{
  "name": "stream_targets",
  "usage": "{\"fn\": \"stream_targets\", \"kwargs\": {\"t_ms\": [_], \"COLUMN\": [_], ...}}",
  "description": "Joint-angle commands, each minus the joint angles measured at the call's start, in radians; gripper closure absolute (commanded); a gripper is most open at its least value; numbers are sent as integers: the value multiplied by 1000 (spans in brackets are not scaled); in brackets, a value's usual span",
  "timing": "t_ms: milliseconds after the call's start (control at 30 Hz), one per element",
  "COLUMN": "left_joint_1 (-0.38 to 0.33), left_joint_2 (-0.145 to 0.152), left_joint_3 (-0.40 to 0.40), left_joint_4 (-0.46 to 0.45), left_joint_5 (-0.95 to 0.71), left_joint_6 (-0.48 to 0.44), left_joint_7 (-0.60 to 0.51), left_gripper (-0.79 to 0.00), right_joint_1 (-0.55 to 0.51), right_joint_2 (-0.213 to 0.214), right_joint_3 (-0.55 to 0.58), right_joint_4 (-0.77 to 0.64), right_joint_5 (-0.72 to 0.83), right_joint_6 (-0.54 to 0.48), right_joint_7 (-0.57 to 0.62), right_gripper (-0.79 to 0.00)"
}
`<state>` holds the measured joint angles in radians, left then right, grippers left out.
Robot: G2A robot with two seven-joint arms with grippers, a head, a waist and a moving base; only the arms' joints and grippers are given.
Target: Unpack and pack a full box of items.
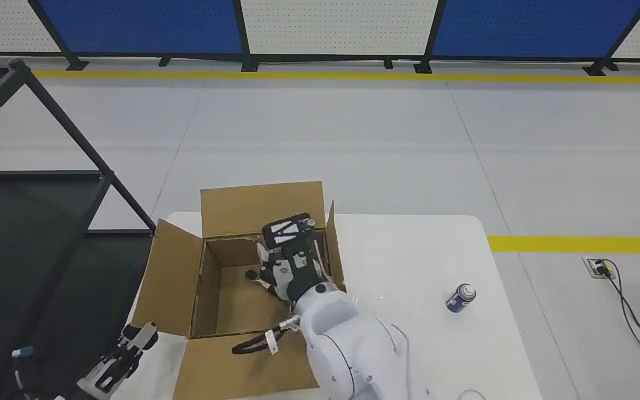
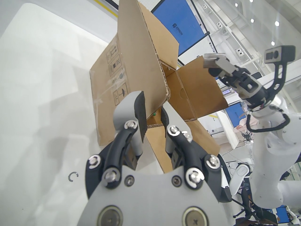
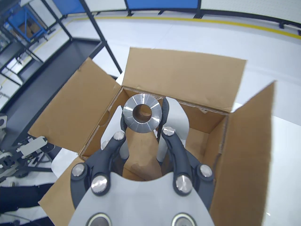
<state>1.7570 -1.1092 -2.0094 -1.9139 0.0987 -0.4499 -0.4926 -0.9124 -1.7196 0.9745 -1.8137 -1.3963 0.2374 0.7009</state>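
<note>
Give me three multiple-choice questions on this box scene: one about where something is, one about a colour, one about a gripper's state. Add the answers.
1. Where is the small can?
A) inside the box
B) on the table, apart from the box
C) in the left gripper

2. What colour is the ring held by the right gripper?
A) red
B) silver
C) green

3. How do the left gripper's jaws stand?
A) shut on the ring
B) shut on the can
C) open, gripping nothing

Answers:
1 B: in the top view the can stands on bare table, off to the side of the box.
2 B: the ring between the right gripper's jaws is bare shiny metal.
3 C: the left wrist view shows a clear gap between the jaws, with nothing gripped.
</note>
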Motion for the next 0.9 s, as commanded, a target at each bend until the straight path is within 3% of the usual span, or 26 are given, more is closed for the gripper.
{"fn": "stream_targets", "kwargs": {"t_ms": [0, 233, 433, 467, 500, 533, 700, 867], "left_joint_1": [-4, -21, -53, -59, -66, -71, -92, -96], "left_joint_2": [1, 5, 9, 10, 11, 12, 15, 17], "left_joint_3": [-6, -11, -21, -24, -27, -30, -47, -62], "left_joint_4": [4, 15, 17, 17, 15, 13, -16, -45], "left_joint_5": [-4, -21, -44, -49, -55, -61, -103, -132], "left_joint_6": [1, 6, 25, 30, 36, 46, 92, 118], "left_joint_7": [-5, -20, -28, -27, -29, -32, -45, -48], "left_gripper": [-188, -179, -243, -323, -520, -785, -785, -785], "right_joint_1": [-62, -321, -567, -598, -628, -648, -666, -600], "right_joint_2": [8, 35, 51, 53, 55, 57, 62, 65], "right_joint_3": [32, 138, 242, 257, 283, 303, 411, 484], "right_joint_4": [-98, -395, -508, -509, -495, -477, -338, -169], "right_joint_5": [-22, -146, -159, -140, -125, -111, 22, 81], "right_joint_6": [15, 92, 182, 174, 183, 180, 167, 210], "right_joint_7": [-14, -23, -35, -25, -21, -14, 14, 14], "right_gripper": [0, 0, 0, 0, 0, 0, 0, 0]}}
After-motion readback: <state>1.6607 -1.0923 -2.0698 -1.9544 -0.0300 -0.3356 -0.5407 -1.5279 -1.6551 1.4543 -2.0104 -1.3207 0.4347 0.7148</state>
